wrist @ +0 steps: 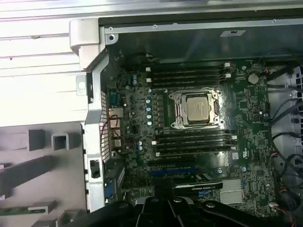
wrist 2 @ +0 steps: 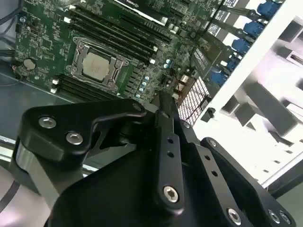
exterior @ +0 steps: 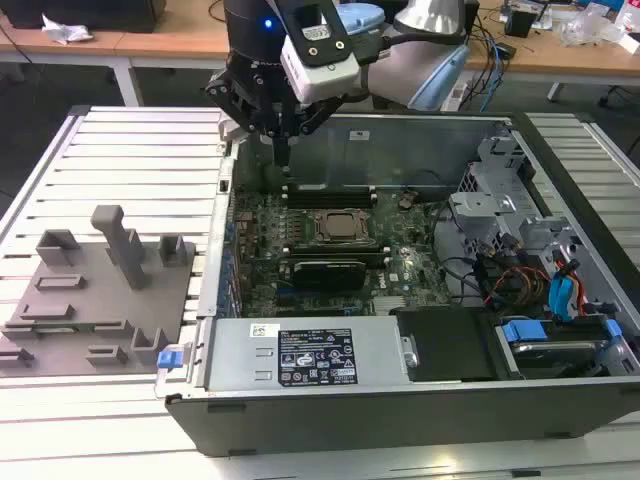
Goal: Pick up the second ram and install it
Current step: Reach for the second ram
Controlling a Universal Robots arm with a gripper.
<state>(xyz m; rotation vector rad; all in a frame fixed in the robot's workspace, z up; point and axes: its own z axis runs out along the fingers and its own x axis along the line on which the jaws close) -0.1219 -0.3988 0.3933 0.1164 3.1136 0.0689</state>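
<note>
- second ram (wrist: 16, 210), a long flat green circuit-board stick, lay in the grey plastic fixture tray (wrist: 71, 165), untouched.
- my gripper (exterior: 285, 158) hung over the open black computer case (exterior: 400, 420), pressed together, seemingly empty.
- the pick-up wasn't begun; i judged it needed spread jaws at the tray.

One computer case (exterior: 400, 412), one grey fixture tray (exterior: 100, 292), one processor (exterior: 336, 226).

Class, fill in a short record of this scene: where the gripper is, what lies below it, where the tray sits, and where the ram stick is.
gripper: hangs over the far corner of the computer case, on the exterior view's left
case: open, on the slatted table, motherboard exposed
processor socket: mid-board, with long black slots on either side
tray: grey, beside the case on the exterior view's left
ram stick: probably the narrow green strip on the tray, apart from the gripper
</note>
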